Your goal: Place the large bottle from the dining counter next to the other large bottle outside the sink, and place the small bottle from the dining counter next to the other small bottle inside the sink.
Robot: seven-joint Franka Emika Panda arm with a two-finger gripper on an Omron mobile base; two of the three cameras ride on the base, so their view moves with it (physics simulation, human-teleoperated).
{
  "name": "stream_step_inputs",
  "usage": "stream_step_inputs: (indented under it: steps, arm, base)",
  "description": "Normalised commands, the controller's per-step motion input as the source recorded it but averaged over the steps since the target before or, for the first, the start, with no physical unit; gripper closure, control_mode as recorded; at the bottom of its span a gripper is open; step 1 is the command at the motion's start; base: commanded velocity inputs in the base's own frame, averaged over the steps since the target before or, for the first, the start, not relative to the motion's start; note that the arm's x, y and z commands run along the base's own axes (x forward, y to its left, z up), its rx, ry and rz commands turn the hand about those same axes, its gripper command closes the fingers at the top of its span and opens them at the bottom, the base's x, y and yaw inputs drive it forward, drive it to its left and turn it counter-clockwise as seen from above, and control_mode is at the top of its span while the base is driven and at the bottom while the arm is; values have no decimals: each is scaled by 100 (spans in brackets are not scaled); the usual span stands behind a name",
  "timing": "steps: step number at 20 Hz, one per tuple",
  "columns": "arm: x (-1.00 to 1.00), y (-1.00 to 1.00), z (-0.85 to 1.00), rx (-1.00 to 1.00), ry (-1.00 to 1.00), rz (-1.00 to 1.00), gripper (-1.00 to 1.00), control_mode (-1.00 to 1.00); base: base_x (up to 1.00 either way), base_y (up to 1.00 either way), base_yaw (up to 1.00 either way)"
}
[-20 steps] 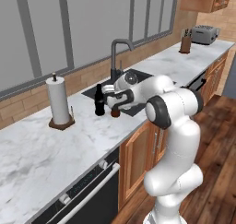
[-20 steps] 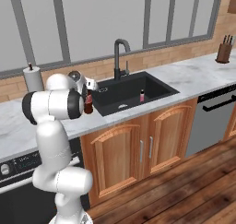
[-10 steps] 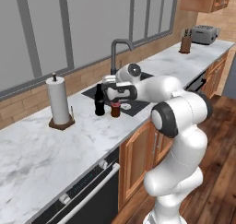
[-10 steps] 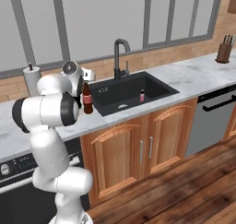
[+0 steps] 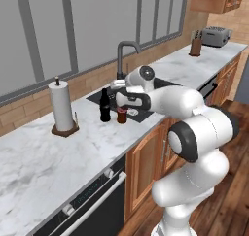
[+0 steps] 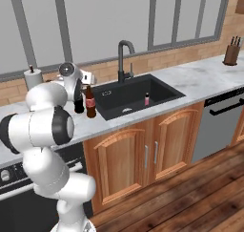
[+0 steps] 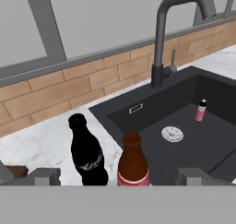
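The brown glass bottle with long neck and red label [image 6: 90, 103] stands upright on the white-grey marble worktop [image 6: 200, 78], at the left front corner of the black rectangular sink [image 6: 159, 96], outside the basin. Just beside it, toward the brick wall, stands the black bottle with narrow neck [image 7: 87, 152]. Inside the sink, a small pink bottle [image 7: 200, 110] stands upright on the floor near the round drain [image 7: 172, 134]. The two-finger gripper [image 7: 115, 175] is spread wide behind the brown bottle, gripping nothing.

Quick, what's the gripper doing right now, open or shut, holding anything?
Gripper: open, jaws wide on either side of the brown bottle, not gripping it; the bottle stands on the counter beside the black bottle.
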Motion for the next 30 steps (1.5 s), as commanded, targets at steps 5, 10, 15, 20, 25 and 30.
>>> stream_step_inputs:
  steps: [5,10,15,20,25,30]
  arm:
    - [-56,-32,0,0,0,7,-100,-100]
    - [-10,-38,-2,-1,1,13,-100,-100]
    - [-2,-33,-10,-11,7,13,-100,-100]
    - [-2,-20,-22,-18,11,11,-100,-100]
    - [0,-7,-25,-13,17,10,-100,-100]
    - [-2,-5,-12,-7,16,8,-100,-100]
  base:
    - [0,0,0]
    - [0,0,0]
    - [0,0,0]
    - [0,0,0]
    - [0,0,0]
    - [0,0,0]
